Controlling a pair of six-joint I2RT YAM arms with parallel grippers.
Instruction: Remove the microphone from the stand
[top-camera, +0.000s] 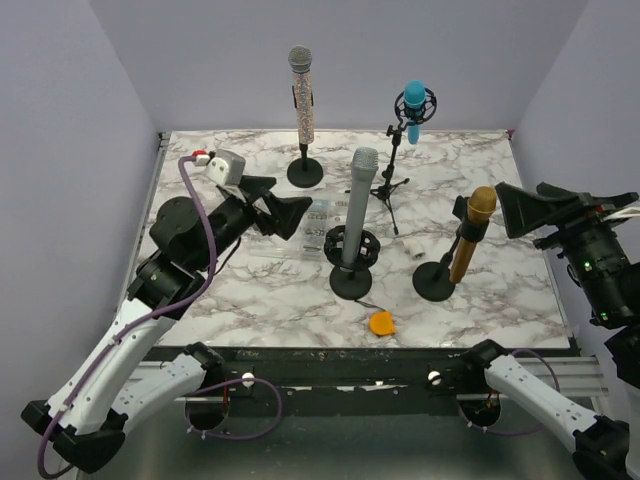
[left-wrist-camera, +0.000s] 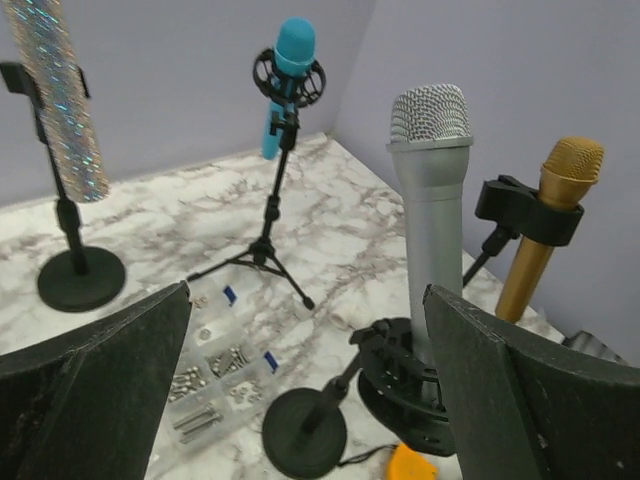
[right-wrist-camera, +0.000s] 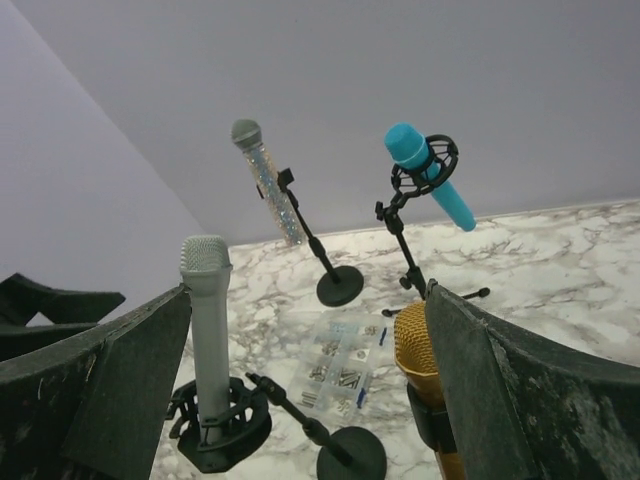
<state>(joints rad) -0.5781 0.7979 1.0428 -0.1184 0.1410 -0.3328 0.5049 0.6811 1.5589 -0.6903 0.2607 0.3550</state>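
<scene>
A white-veined marble surface (top-camera: 250, 290) sits inside pale lilac walls. The left hand (top-camera: 288, 200) hangs spread wide and empty. At its 3 o'clock the tall silver mesh-headed microphone (top-camera: 358, 205) stands upright in its black ring-cradle stand (top-camera: 352, 262). The right hand (top-camera: 505, 208), also spread and empty, has the gold microphone (top-camera: 474, 232) at its 8 o'clock. By my judgement nothing is out yet, so the grasp and lift remain.

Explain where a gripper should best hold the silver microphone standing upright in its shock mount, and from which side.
Grip the silver microphone on its bare straight barrel, midway between the mesh head and the shock mount. Coming level from the left looks best: the open left gripper faces it, and the upright barrel could then lift straight out.
</scene>
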